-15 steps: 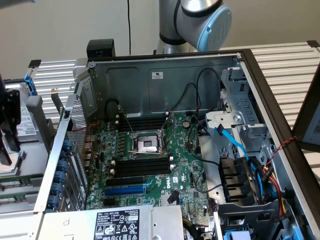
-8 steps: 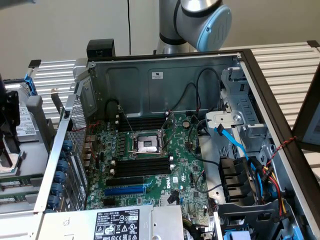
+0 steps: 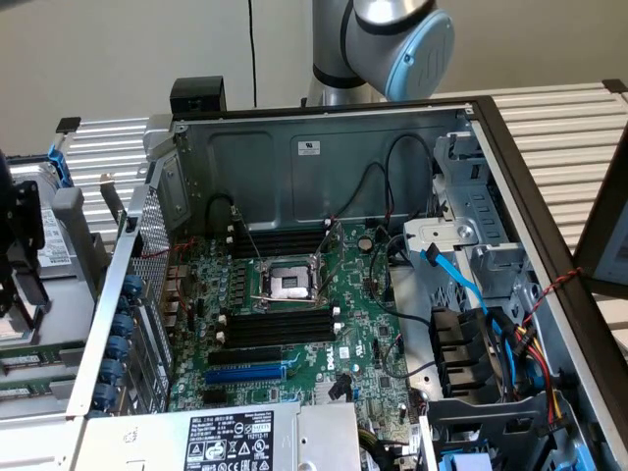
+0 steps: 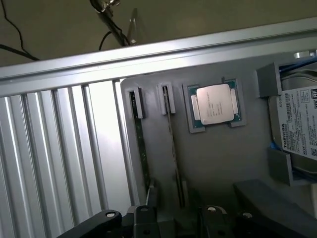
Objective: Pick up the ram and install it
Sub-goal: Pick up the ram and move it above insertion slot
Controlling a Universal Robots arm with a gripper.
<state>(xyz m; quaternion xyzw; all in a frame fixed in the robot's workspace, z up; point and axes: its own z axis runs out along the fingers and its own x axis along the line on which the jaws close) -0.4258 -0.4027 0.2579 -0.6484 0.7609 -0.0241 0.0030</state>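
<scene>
Hovering over ram (image 4: 174,148) | gripper (image 4: 178,219) wide open, empty | second stick (image 4: 140,141), CPU (image 4: 214,105), hard drive (image 4: 297,126) alongside

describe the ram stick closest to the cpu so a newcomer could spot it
Find the grey tray beside the ribbed aluminium table top, where a silver-capped processor sits. Two thin sticks stand on edge beside it in grey clips. The ram stick is the one right next to the processor; the other stick is nearer the ribbed surface.

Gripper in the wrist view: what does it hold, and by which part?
Nothing is held. The gripper is open, close to a ram stick.
</scene>
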